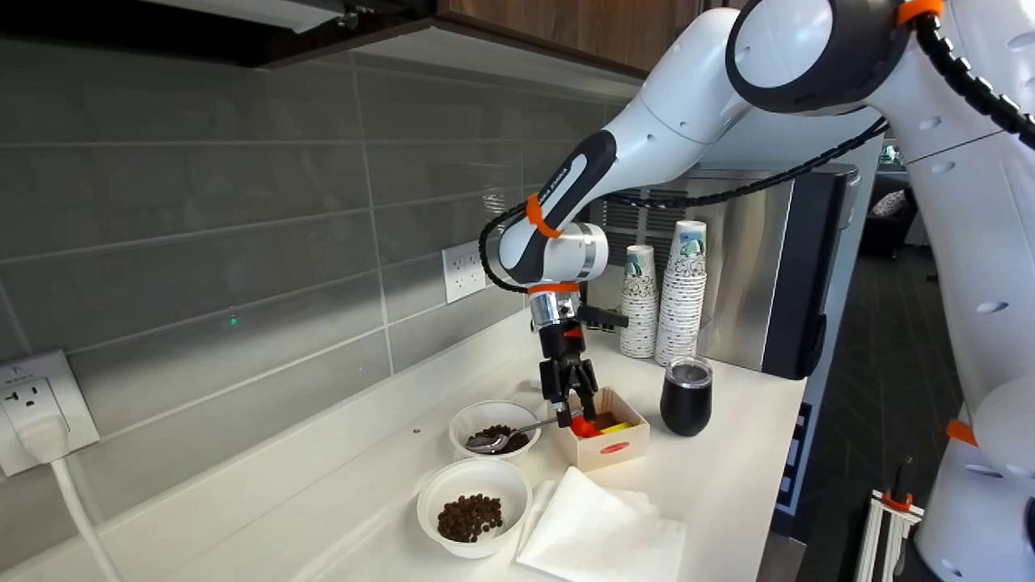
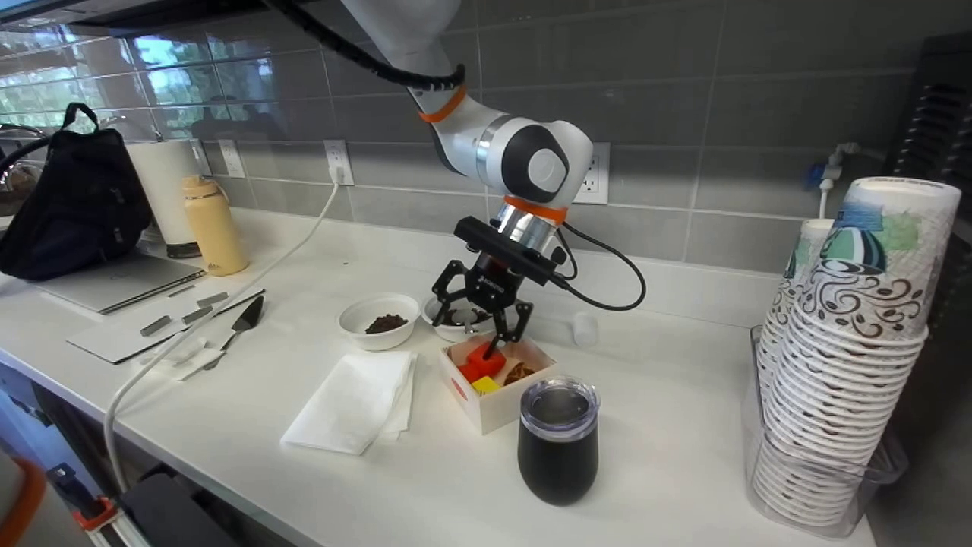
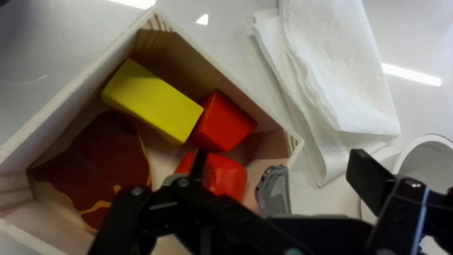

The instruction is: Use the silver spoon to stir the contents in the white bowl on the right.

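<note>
The silver spoon (image 1: 505,436) lies across the white bowl (image 1: 458,428) with the dark contents, its handle slanting toward the wooden box. That bowl (image 2: 434,313) stands behind the box in an exterior view, partly hidden by my gripper. My gripper (image 1: 576,415) points down over the box's edge, near the handle's end. Its two fingers are wide apart in an exterior view (image 2: 465,328) and in the wrist view (image 3: 283,173). The spoon's handle end (image 3: 274,193) shows between the fingers; I see no finger pressed on it. The spoon's head is hidden in the wrist view.
The wooden box (image 1: 614,453) holds red and yellow blocks beside the gripper. A like white bowl (image 1: 437,505) with loose brown lumps stands close by. White napkins (image 1: 606,533), a black tumbler (image 1: 686,404) and stacked paper cups (image 1: 681,315) are around. The tiled wall is behind.
</note>
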Action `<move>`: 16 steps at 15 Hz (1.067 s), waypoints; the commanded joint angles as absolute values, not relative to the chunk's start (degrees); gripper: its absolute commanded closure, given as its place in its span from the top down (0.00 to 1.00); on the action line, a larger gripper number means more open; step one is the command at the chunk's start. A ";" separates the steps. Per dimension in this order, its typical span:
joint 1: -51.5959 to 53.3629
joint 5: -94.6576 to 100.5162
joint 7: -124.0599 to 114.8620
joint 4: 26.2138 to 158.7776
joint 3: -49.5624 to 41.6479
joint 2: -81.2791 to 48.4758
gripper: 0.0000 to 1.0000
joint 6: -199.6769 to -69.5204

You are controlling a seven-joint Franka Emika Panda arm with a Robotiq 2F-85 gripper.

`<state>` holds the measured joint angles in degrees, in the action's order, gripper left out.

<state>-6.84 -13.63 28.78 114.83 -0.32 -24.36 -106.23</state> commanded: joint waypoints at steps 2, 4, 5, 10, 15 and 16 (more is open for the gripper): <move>-7.94 -15.28 27.62 114.32 0.54 -24.46 1.00 -108.07; -8.03 -15.31 27.61 114.33 0.57 -24.53 0.72 -108.23; -8.10 -15.30 27.58 114.33 0.57 -24.57 0.66 -108.21; -8.55 -15.23 27.49 114.10 0.37 -23.98 0.26 -107.81; -8.96 -14.82 27.20 113.24 0.16 -22.86 0.00 -107.08; -8.91 -14.66 27.07 113.11 0.13 -22.54 0.00 -106.99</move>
<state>-8.28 -14.22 28.16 113.84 -0.23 -23.80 -107.78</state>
